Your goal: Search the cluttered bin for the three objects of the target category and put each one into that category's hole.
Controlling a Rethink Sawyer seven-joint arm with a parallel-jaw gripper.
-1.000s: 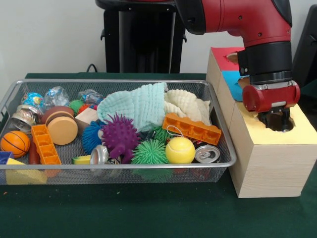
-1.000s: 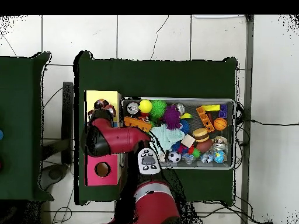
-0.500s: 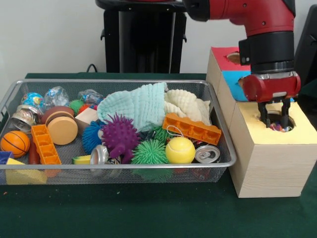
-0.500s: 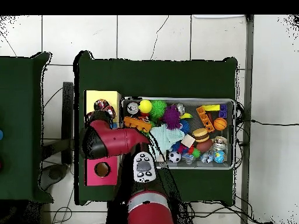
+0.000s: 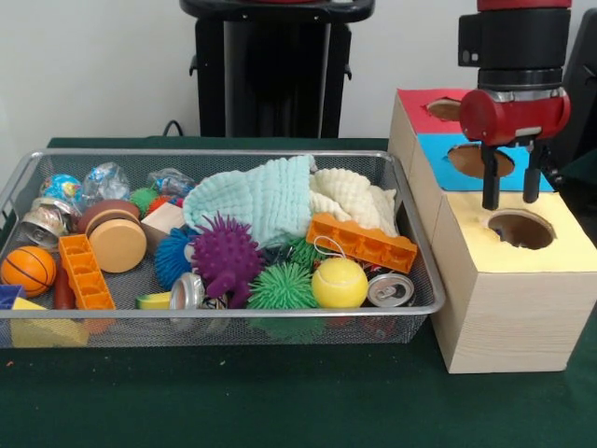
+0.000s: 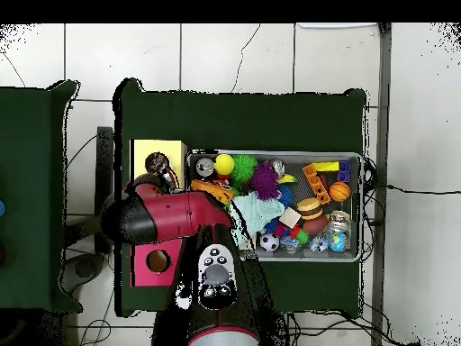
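On the green-clothed worktop [image 5: 280, 401], my hand [image 5: 504, 187] hangs released and empty above the yellow-topped wooden box's hole [image 5: 520, 229]; remaining targets sit buried in the cluttered wire-mesh bin [image 5: 224, 308], where neighbouring toys risk a mistaken grasp.

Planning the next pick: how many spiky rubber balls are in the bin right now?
6 visible: a purple one, a blue one on its left, a green one at the front rim, another green behind it, a small green one and a red one at the back left. Others may be buried under the cloths.

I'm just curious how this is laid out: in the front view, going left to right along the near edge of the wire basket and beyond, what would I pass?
Basketball → orange block → purple spiky ball → green spiky ball → yellow tennis ball → can → wooden box, with the open gripper above its yellow hole.
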